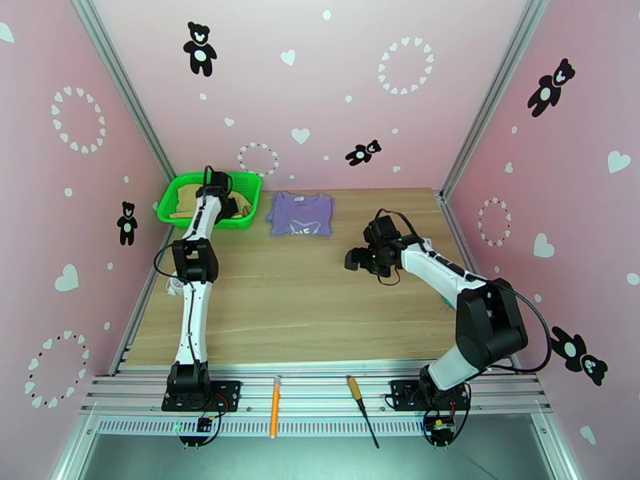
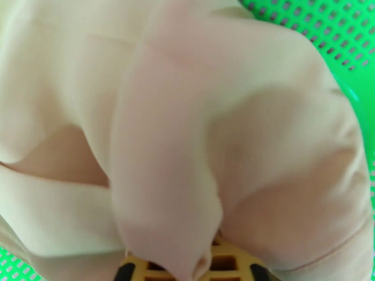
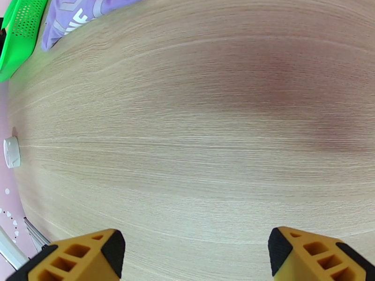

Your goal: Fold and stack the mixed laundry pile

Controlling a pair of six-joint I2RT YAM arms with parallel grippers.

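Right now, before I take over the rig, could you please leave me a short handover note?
The left hand is shut on a fold of the tan garment, inside the green basket.
The right hand is open and empty above the bare table.
The purple shirt lies flat on the table, just right of the basket.
Done: the shirt is out of the basket; I can't tell if it is fully folded.
Left: lift the tan garment out, fold it, then stack the two.
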